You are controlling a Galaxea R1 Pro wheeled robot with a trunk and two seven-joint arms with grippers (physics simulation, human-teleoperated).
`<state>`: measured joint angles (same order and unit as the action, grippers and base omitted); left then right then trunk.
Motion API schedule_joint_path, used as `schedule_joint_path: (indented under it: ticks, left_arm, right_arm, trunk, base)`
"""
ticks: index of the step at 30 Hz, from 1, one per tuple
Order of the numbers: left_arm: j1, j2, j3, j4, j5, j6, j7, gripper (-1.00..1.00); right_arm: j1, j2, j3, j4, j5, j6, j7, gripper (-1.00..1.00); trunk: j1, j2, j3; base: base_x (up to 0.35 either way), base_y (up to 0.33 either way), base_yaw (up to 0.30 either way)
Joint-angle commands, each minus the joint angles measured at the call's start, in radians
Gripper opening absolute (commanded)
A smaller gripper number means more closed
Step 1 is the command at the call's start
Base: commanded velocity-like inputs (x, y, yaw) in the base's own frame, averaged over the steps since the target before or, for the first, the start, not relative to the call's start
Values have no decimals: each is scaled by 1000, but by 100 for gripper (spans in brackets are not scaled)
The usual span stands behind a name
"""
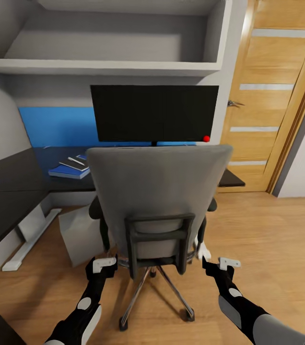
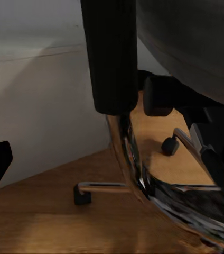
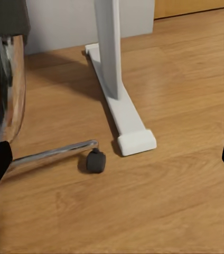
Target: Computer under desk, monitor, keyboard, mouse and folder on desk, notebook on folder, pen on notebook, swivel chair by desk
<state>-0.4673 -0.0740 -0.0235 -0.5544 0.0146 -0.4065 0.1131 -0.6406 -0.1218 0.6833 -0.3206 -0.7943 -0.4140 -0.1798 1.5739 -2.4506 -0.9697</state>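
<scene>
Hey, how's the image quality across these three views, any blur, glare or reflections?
Head view: sharp, evenly lit, monitor screen flat black without glare. Left wrist view: dim, soft close up, floor mirrored in the swivel chair chrome. Right wrist view: bright, soft shadow beside the white desk leg.

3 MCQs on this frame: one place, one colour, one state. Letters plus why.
1. The swivel chair stands
A. in front of the desk, back toward the camera
B. by the door
C. tipped on the floor

2. The dot on the monitor is
A. green
B. red
C. white

3. The right gripper is
A. shut on a caster
B. shut on a leg
C. open

Key: 1 A, grey back faces the head view, before the monitor. 2 B, red dot at the lower corner. 3 C, right wrist view shows fingertips wide apart over bare floor.
</scene>
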Motion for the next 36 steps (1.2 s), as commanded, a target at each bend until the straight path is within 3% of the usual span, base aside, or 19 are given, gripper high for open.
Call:
schedule_joint_path:
  ticks: [1,24,29,36]
  left_arm:
    - [-1,0,-3,1,2,-3,5,100]
    - [-1,1,0,1,2,-3,5,100]
    - [-1,18,4,6,3,2,6,100]
    - [-1,26,5,143,5,6,8,100]
  right_arm:
    - [-1,-1,9,-1,-5,-2,-7,100]
    - [-1,-1,9,0,-5,-2,-7,100]
    - [0,-3,8,15,-6,-2,-7,100]
    - [1,-2,8,120,-6,-3,-8,100]
  trunk:
    - [-1,0,-1]
    - [-1,0,-1]
    - [-1,0,-1]
    - [-1,0,-1]
  base:
    - [-318,0,0]
    - [-332,0,0]
    - [-336,-35,0]
    - [-336,-74,0]
